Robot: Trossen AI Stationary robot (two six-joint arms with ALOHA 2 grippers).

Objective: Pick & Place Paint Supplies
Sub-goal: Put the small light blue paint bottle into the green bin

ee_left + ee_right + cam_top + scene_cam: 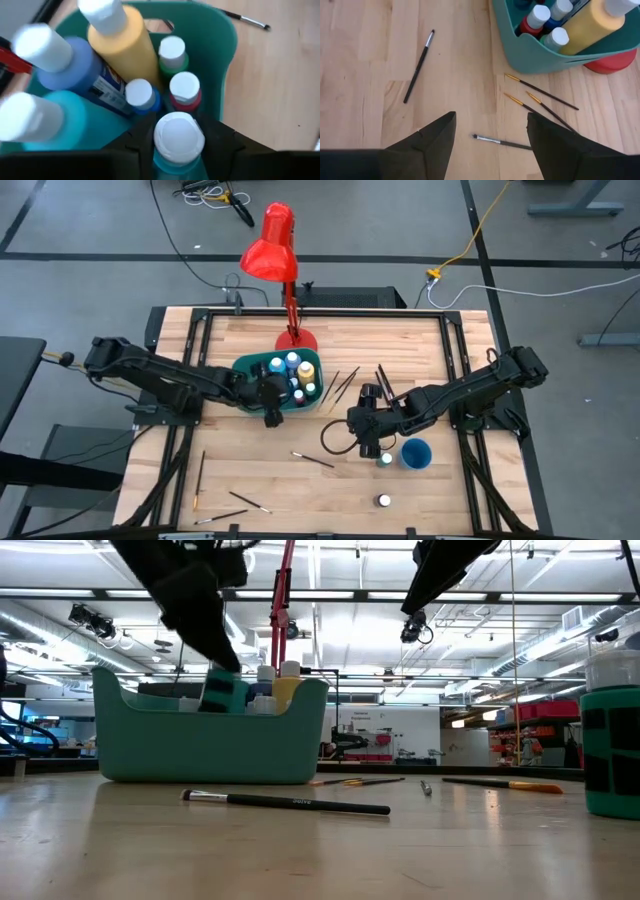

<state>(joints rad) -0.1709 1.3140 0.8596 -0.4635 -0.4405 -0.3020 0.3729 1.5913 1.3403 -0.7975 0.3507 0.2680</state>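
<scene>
The teal bin [250, 370] holds several white-capped paint bottles: yellow [127, 42], blue [75, 70], teal [55, 115] and smaller ones. My left gripper [272, 398] is over the bin's near side, shut on a teal bottle [177, 150]. My right gripper [490, 135] hovers open over the table right of the bin, above a dark brush [501, 143]. More brushes lie flat on the table [313, 460] [250, 500] [345, 385]. Two small bottles stand on the table [385, 459] [384, 501]. My left gripper pinches the teal bottle between its two fingers just below the white cap [179, 136], one finger on each side. The bottle [222, 693] sits at the bin's rim, slightly tilted; its lower end is hidden behind the bin's wall.
A red desk lamp [272, 250] stands on its base [296, 338] behind the bin. A small round blue cup [415, 453] stands right of my right gripper. A black cable loops from my right gripper's wrist. Bare wood lies near the table's front edge.
</scene>
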